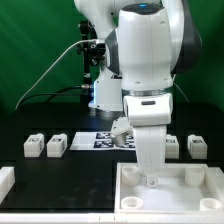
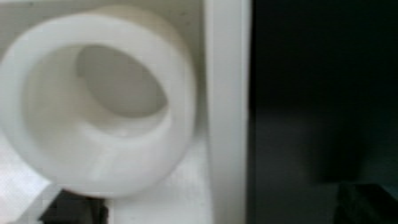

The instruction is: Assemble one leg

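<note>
The four legs lie on the black table in the exterior view, two on its left (image 1: 33, 146) (image 1: 56, 146) and two on its right (image 1: 170, 147) (image 1: 197, 146). None is held. My gripper (image 1: 150, 180) reaches straight down to the far rim of the large white tray-like part (image 1: 130, 200). In the wrist view a round white socket (image 2: 107, 95) of that part fills the left half of the picture, beside a straight white rim wall (image 2: 224, 100). The gripper (image 2: 214, 205) straddles this wall, and two dark fingertips show at the bottom edge. The frames do not show whether the jaws press on the wall.
The marker board (image 1: 98, 140) lies behind the tray-like part, partly hidden by the arm. A white bracket piece (image 1: 5, 182) sits at the exterior view's left edge. A green curtain closes the back. Cables hang behind the arm.
</note>
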Controlling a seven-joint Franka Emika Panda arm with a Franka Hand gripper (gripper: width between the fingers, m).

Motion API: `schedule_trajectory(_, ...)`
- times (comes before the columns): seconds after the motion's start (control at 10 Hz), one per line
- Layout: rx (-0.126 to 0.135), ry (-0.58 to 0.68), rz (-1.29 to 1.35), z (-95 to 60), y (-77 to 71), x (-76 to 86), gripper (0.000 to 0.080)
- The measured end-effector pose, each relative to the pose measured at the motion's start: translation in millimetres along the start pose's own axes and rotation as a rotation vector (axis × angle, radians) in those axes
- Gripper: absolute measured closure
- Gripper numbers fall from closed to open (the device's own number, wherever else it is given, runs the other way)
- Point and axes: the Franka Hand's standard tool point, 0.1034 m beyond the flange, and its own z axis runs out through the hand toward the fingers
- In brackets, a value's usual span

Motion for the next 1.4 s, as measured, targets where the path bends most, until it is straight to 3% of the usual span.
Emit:
schedule_trajectory(0.2,-0.015,0.004,0.154,-19.3,-8.7,12.1,0.015)
schedule_trajectory(0.3,-0.026,0.008,0.191,-29.8,-12.6,25.2,0.015)
schedule_trajectory(0.4,-0.03,0.023,0.429,-37.2,-14.5,42.0,0.015)
schedule_trajectory(0.7,-0.032,0.051,0.845,-47.7,-24.8,80.0,0.015)
schedule_trajectory(0.8,-0.021,0.065,1.075,-46.7,-33.9,103.2,0.015)
schedule_trajectory(1.1,0.019,0.081,1.456,-44.8,-37.2,105.4,0.015)
schedule_trajectory(1.2,0.043,0.047,1.471,-39.2,-49.1,107.4,0.015)
schedule_trajectory(1.3,0.105,-0.046,1.505,-34.0,-66.3,107.8,0.015)
schedule_trajectory(1.4,0.113,-0.053,1.534,-32.7,-69.2,106.7,0.015)
